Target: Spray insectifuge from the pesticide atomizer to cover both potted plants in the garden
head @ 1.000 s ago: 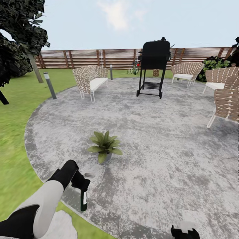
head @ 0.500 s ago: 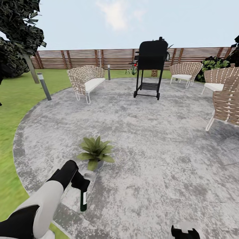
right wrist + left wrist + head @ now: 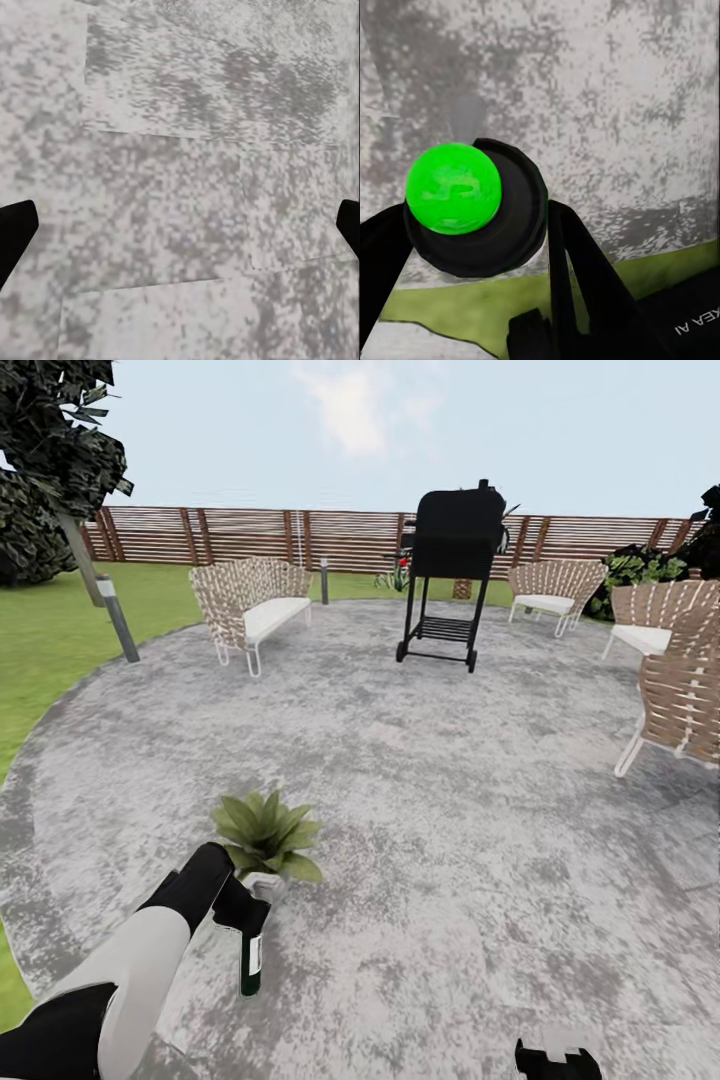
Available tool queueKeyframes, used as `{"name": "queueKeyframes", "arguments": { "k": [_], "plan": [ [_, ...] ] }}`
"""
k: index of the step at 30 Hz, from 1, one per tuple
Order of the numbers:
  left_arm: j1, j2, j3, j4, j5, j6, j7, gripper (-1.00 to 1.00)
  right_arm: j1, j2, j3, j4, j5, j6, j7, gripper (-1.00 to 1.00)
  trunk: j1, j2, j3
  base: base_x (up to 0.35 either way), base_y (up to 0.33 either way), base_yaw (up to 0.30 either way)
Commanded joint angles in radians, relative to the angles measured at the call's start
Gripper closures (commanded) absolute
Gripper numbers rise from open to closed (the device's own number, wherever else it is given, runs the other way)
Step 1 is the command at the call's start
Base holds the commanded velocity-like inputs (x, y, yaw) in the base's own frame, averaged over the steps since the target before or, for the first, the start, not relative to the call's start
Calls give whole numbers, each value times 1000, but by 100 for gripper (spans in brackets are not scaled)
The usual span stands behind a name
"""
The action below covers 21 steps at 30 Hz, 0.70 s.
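left end effector [image 3: 240, 915] clamped on pesticide atomizer [image 3: 250, 958], lower left of head view, bottle hanging upright over round paved patio [image 3: 480, 800]. pickup looks done. potted plant [image 3: 262, 838] just above bottle in frame, leaves plain green, no whitish specks visible, so spraying judged not begun; second plant unplaced. left wrist view adds bottle's bright green end [image 3: 453, 188] gripped between dark fingers [image 3: 585, 277], grass strip below. right end effector [image 3: 556, 1062] at bottom edge; right wrist view: fingertips [image 3: 15, 232] wide apart, holding nothing, bare paving between.

A back garden with a paved patio.
Round grey patio [image 3: 480, 810], woven chairs [image 3: 252, 603], black grill [image 3: 452, 565], lawn [image 3: 50, 615], slatted wooden fence [image 3: 250, 538].
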Motion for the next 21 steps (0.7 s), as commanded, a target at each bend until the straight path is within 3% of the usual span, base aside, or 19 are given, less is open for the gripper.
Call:
{"name": "queueKeyframes", "arguments": {
  "k": [1,10,16,18,21],
  "plan": [
    [-1,-1,6,-1,-9,5,-9,100,-1,0,-8,1,11,-3,-3,-100,0,0,-1,292,-172,0],
    [-6,6,3,9,-7,31,-12,100,-1,0,-8,2,11,-3,-3,-100,0,0,-1,292,-172,162],
    [-8,10,-1,16,-9,45,-28,100,-1,0,-7,3,11,-3,-3,-100,0,0,-1,292,-158,26],
    [-7,7,-15,17,-9,45,-29,100,-1,1,-7,3,11,-3,-3,-100,0,0,-1,292,-142,2],
    [0,5,-76,15,-9,47,-29,100,-1,1,-6,5,13,-3,1,-100,0,0,-1,257,-127,0]
  ]
}}
